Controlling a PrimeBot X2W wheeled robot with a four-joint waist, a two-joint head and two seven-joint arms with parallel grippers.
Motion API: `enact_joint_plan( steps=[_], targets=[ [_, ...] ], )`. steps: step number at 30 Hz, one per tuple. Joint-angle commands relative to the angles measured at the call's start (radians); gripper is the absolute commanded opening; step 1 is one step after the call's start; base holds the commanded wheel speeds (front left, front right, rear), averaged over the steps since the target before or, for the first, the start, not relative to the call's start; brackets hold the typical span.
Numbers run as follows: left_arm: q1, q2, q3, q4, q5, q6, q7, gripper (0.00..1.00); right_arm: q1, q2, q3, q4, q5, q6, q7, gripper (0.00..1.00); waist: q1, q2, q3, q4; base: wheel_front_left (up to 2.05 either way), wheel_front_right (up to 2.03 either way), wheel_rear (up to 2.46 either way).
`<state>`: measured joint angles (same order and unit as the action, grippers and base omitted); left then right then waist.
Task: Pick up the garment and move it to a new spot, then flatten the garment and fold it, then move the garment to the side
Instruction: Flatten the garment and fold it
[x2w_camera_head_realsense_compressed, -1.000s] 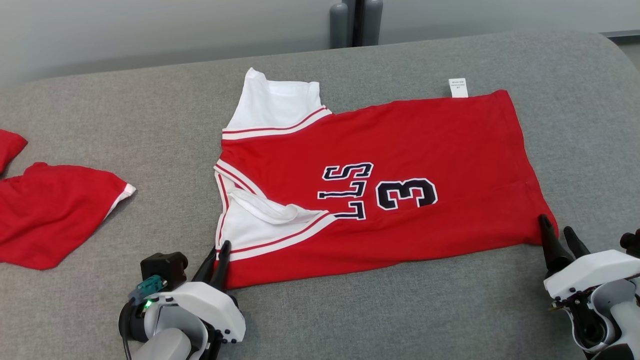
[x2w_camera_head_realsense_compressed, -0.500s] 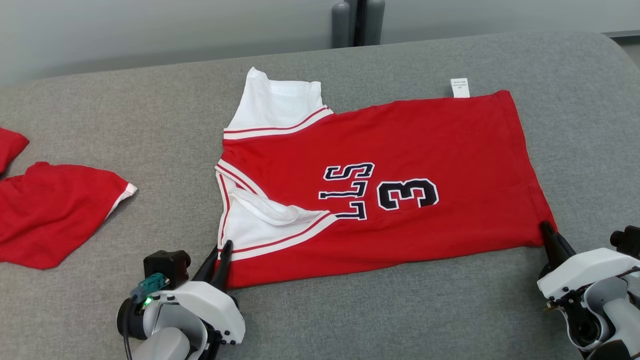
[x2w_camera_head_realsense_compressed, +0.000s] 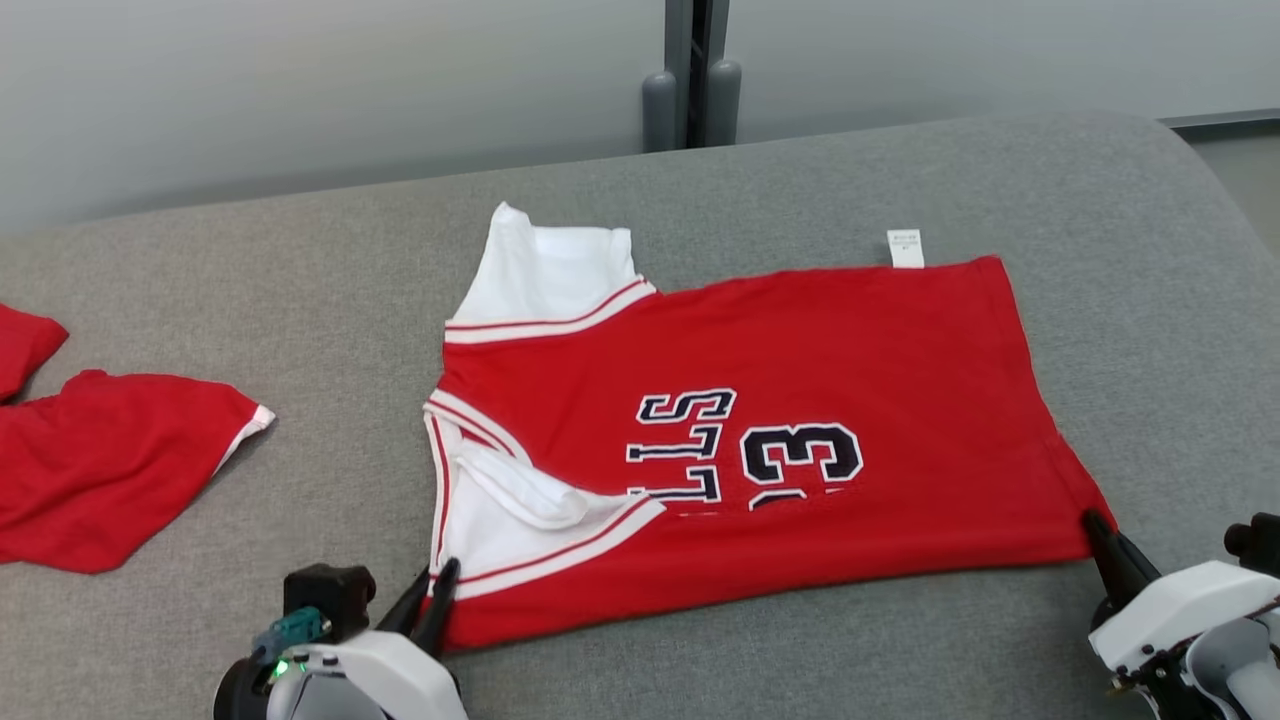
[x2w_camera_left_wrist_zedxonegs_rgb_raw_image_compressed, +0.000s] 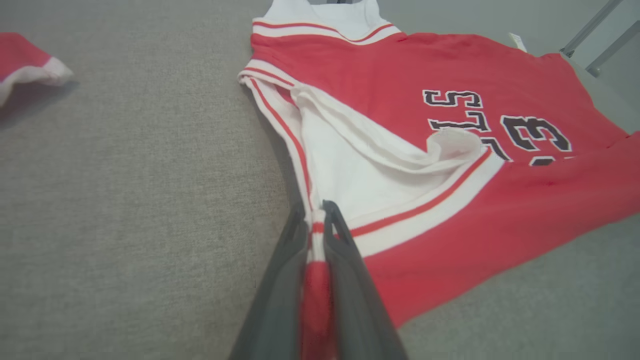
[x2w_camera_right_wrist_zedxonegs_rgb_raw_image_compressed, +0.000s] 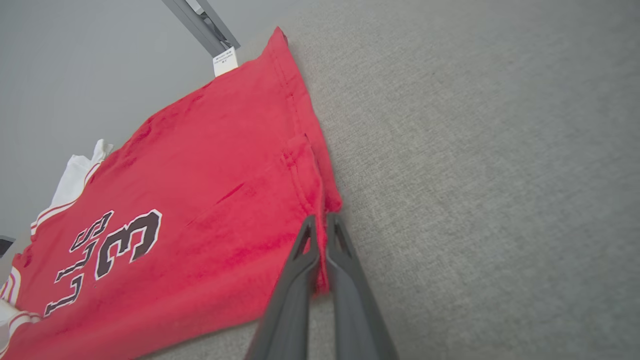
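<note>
Currently, red jersey (x2w_camera_head_realsense_compressed: 850, 340) spread on grey cushion (x2w_camera_head_realsense_compressed: 250, 250), left gripper (x2w_camera_head_realsense_compressed: 445, 578) clamped on its shoulder corner, right gripper (x2w_camera_head_realsense_compressed: 1092, 520) clamped on its hem corner.

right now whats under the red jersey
The grey cushion shows all round the jersey, so it lies on that. A white tag pokes out at its far edge. Anything else beneath is covered by the cloth.

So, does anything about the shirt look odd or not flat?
Yes. The shirt is not flat: a white strip near its armhole is curled over, and its near edge folds up over the lower lettering.
</note>
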<state>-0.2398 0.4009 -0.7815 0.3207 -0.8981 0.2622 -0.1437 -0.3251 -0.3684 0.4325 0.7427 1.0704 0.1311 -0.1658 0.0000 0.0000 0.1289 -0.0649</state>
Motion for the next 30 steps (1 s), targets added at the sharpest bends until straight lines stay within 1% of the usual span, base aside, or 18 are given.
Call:
enact_joint_plan(
  steps=[1, 4, 9, 14, 15, 16, 17, 18, 21, 26, 30],
  targets=[
    [0.016, 0.020, -0.002, -0.020, -0.001, 0.006, 0.009, 0.00, 0.015, -0.017, -0.001, -0.011, 0.006, -0.001, 0.006, 0.00, 0.0000, 0.0000, -0.009, -0.006, 0.00, 0.00, 0.00],
    [0.052, 0.058, -0.013, -0.082, 0.000, 0.020, 0.034, 0.00, 0.049, -0.029, 0.006, -0.034, 0.010, -0.001, 0.032, 0.00, 0.0000, 0.0000, -0.018, -0.013, 0.00, 0.00, 0.00],
    [0.099, 0.123, -0.033, -0.189, 0.014, 0.063, 0.091, 0.00, 0.088, -0.048, 0.009, -0.080, -0.010, -0.001, 0.086, 0.00, 0.0000, 0.0000, -0.017, -0.022, 0.00, 0.00, 0.00],
    [0.123, 0.165, -0.054, -0.277, 0.019, 0.087, 0.142, 0.00, 0.124, -0.051, -0.013, -0.128, -0.036, -0.001, 0.111, 0.00, 0.0000, 0.0000, -0.005, -0.027, 0.00, 0.00, 0.00],
    [0.126, 0.168, -0.057, -0.288, 0.020, 0.091, 0.145, 0.07, 0.129, -0.047, -0.025, -0.132, -0.036, -0.001, 0.112, 0.00, 0.0000, 0.0000, -0.003, -0.027, 0.00, 0.00, 0.00],
    [0.128, 0.172, -0.060, -0.294, 0.024, 0.096, 0.151, 0.38, 0.133, -0.044, -0.036, -0.135, -0.040, -0.001, 0.109, 0.27, 0.0000, 0.0000, -0.002, -0.028, 0.00, 0.00, 0.00],
    [0.129, 0.176, -0.062, -0.300, 0.029, 0.103, 0.152, 0.87, 0.136, -0.041, -0.048, -0.139, -0.047, -0.001, 0.104, 0.84, 0.0000, 0.0000, -0.001, -0.028, 0.00, 0.00, 0.00],
    [0.129, 0.177, -0.062, -0.304, 0.029, 0.109, 0.156, 1.00, 0.139, -0.036, -0.059, -0.141, -0.050, -0.001, 0.103, 1.00, 0.0000, 0.0000, 0.001, -0.028, 0.00, 0.00, 0.00],
    [0.123, 0.179, -0.056, -0.315, 0.029, 0.121, 0.159, 1.00, 0.138, -0.029, -0.091, -0.151, -0.067, -0.001, 0.106, 1.00, 0.0000, 0.0000, 0.002, -0.029, 0.00, 0.00, 0.00],
    [0.081, 0.183, -0.014, -0.323, 0.046, 0.150, 0.121, 1.00, 0.099, -0.026, -0.151, -0.173, -0.121, -0.001, 0.082, 1.00, 0.0000, 0.0000, 0.009, -0.035, 0.00, 0.00, 0.00],
    [0.040, 0.176, 0.019, -0.322, 0.055, 0.156, 0.088, 1.00, 0.067, -0.013, -0.175, -0.199, -0.173, -0.001, 0.055, 1.00, 0.0000, 0.0000, 0.030, -0.045, 0.00, 0.00, 0.00]
  ],
)
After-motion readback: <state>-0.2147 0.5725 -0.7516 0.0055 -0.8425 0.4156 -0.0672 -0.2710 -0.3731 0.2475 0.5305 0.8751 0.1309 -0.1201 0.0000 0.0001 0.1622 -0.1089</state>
